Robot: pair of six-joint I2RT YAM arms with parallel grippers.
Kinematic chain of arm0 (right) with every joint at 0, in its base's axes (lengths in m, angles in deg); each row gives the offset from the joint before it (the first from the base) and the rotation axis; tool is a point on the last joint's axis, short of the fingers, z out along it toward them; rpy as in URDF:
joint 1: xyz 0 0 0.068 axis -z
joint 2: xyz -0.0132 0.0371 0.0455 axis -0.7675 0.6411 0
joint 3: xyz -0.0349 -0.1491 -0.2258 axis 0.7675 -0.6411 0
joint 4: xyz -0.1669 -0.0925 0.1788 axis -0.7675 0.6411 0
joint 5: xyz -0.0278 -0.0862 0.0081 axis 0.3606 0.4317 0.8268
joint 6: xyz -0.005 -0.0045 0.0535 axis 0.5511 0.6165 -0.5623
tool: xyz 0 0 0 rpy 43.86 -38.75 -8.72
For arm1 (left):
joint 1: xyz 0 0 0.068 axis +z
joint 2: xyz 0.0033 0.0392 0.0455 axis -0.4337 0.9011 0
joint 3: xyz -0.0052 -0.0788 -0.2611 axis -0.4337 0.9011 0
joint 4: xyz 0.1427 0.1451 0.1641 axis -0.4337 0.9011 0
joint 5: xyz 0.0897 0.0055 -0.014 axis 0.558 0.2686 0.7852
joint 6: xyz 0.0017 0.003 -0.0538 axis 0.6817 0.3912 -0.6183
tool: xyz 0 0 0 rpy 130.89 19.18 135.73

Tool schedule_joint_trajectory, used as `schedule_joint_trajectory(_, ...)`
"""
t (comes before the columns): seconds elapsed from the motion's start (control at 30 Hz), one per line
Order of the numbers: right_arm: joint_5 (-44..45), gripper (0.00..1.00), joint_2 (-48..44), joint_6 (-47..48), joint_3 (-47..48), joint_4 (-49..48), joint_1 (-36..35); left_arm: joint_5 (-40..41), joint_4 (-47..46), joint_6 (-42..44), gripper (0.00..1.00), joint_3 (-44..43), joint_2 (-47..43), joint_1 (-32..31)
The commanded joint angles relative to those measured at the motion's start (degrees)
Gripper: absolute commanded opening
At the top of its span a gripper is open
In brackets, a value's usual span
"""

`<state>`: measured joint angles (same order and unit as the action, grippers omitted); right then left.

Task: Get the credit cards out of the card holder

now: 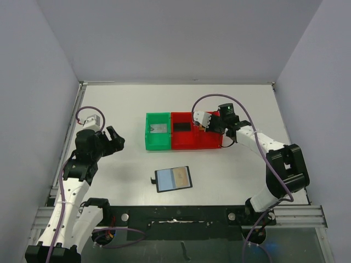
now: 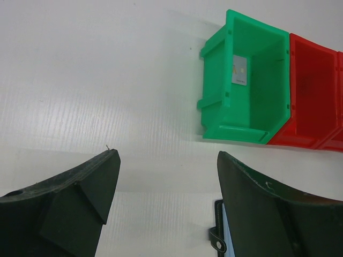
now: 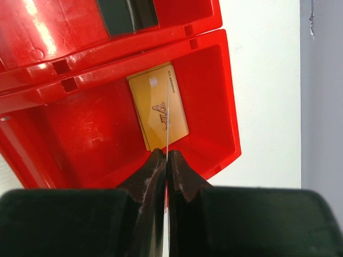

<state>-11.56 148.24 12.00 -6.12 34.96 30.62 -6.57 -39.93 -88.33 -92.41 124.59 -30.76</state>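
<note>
White, faintly ribbed board makes the desk (image 1: 236,170), and plain pale lilac walls (image 1: 164,38) close it on three sides.

The left end effector (image 2: 168,155) hangs over the bare left part of the desk. Its two black fingers stand wide apart and hold nothing. Ahead of it and to its right stands the green bin (image 2: 214,101), where the pale grey card (image 2: 239,69) lies flat on the floor. This card carries a small yellow mark, but no writing on it can be read.

Close under the right finger of this end effector, a corner of the card holder (image 1: 174,178) shows. From above, the holder lies unfolded on the desk, apart from the bins, and a tan patch shows on its inner side.

The first red bin (image 1: 184,144) touches the green one and contains the black card (image 1: 182,127). Next to it is the second red bin (image 3: 80,128).

The right end effector (image 3: 166,155) is above this second bin, its fingers pressed together. Just ahead of the fingertips the gold card (image 3: 153,112) lies on the bin floor. A thin pale line runs from between the fingertips across this card, and I cannot tell what it is.

Along one edge of the gold card is "NO." and then a row of digits too small to read. There is a dark emblem in the middle.
</note>
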Motion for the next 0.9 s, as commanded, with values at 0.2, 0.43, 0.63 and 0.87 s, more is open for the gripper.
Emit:
schedule_joint_trajectory(0.2, 0.9, 0.01, 6.59, 1.86, 6.65, -3.4, -0.68, 0.25, -3.87, 1.26, 0.73, -0.39, -1.13, 0.4)
schedule_joint_trajectory(0.43, 4.06, 0.02, 11.11, 3.2, 8.2, -5.92, -1.41, -0.74, -4.1, 1.35, 0.73, -0.34, -0.75, 0.4)
schedule_joint_trajectory(0.63, 4.83, 0.05, 12.49, 6.0, 8.22, -6.32, -1.36, -0.74, -4.22, 1.48, 0.73, -0.34, -1.06, 0.4)
schedule_joint_trajectory(0.87, 3.83, 0.1, 14.41, 7.81, 9.72, -4.05, -1.28, -0.78, -4.25, 1.52, 0.73, -0.32, -1.03, 0.4)
